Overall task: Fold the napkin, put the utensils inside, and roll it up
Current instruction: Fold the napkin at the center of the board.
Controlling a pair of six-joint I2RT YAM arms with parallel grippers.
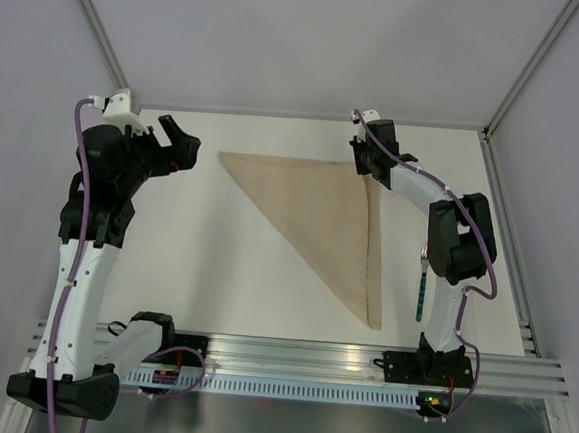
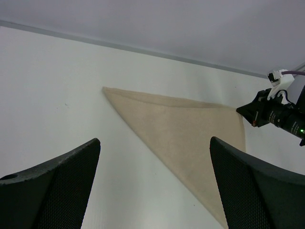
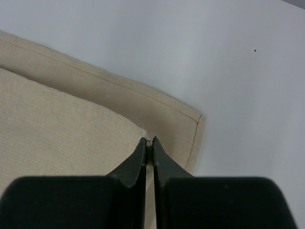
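Beige napkin (image 1: 325, 214) lies mid-table, folded into a triangle. Right gripper (image 3: 150, 143) is pinched together on its top layer's far corner; left gripper (image 2: 155, 143) hangs wide apart nearby. Fork (image 1: 421, 292) (beside the right arm) is not yet placed; rolling remains.

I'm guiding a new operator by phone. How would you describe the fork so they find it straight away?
Start at the white table and go to its right side, where the right arm rises. The fork lies flat beside that arm, just right of the near tip of the napkin. Its slim dark green handle sets it apart from that big beige cloth triangle.
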